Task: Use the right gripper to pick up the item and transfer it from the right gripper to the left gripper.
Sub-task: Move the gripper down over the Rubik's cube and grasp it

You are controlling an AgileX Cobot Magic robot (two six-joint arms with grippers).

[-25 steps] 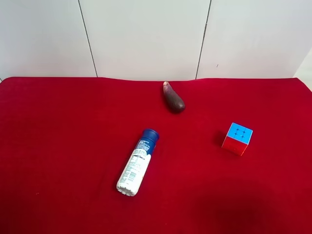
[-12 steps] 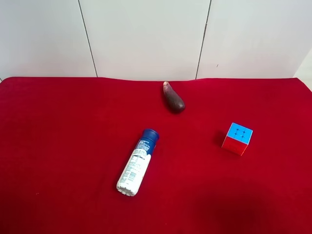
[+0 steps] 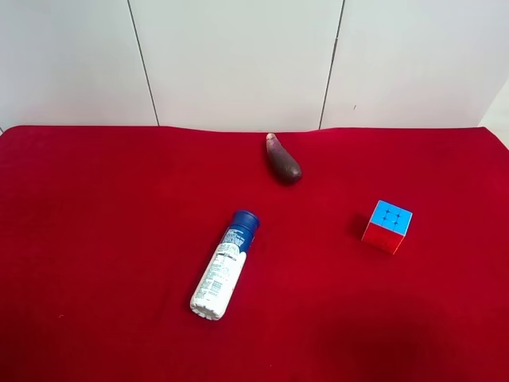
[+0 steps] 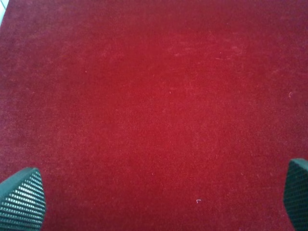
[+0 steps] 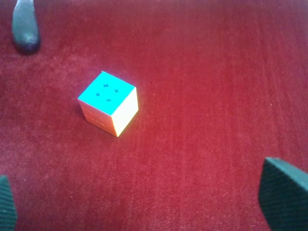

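A puzzle cube [image 3: 387, 226] with a blue top and red side sits on the red cloth at the exterior high view's right. In the right wrist view the cube [image 5: 109, 103] lies ahead of my right gripper [image 5: 144, 199], apart from it. That gripper is open and empty, with its fingertips [image 5: 284, 192] wide apart. My left gripper [image 4: 159, 195] is open and empty over bare red cloth [image 4: 159, 96]. Neither arm shows in the exterior high view.
A white bottle with a blue cap [image 3: 224, 265] lies on its side near the middle. A dark eggplant [image 3: 282, 160] lies toward the back, also in the right wrist view [image 5: 24, 26]. A white panelled wall [image 3: 238, 56] stands behind the table.
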